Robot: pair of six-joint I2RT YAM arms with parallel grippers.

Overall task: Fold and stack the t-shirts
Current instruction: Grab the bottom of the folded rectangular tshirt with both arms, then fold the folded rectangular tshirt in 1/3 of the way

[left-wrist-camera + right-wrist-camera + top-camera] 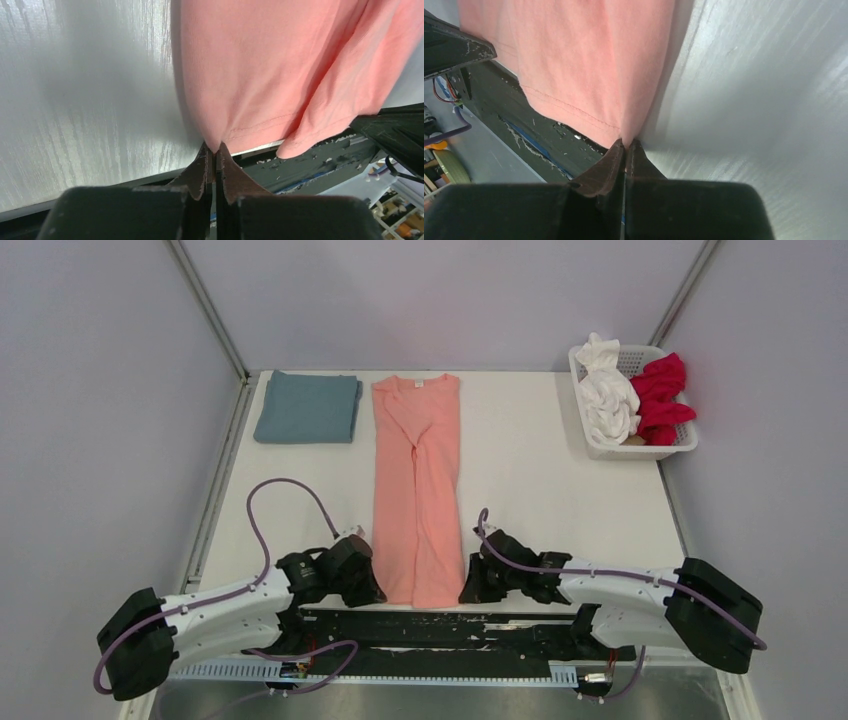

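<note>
The salmon-pink t-shirt (417, 480) lies in a long narrow strip down the middle of the table, sleeves folded in, collar at the far end. My left gripper (372, 592) is shut on its near left hem corner (215, 142). My right gripper (468, 592) is shut on its near right hem corner (626, 135). The dusty blue-grey t-shirt (308, 407) lies folded flat at the far left. The white t-shirt (606, 395) and the crimson red t-shirt (662, 398) are bunched in the basket.
The white lattice basket (684, 445) stands at the far right corner. The black rail of the arm bases (440, 625) runs along the table's near edge. Grey walls close in the left, far and right sides.
</note>
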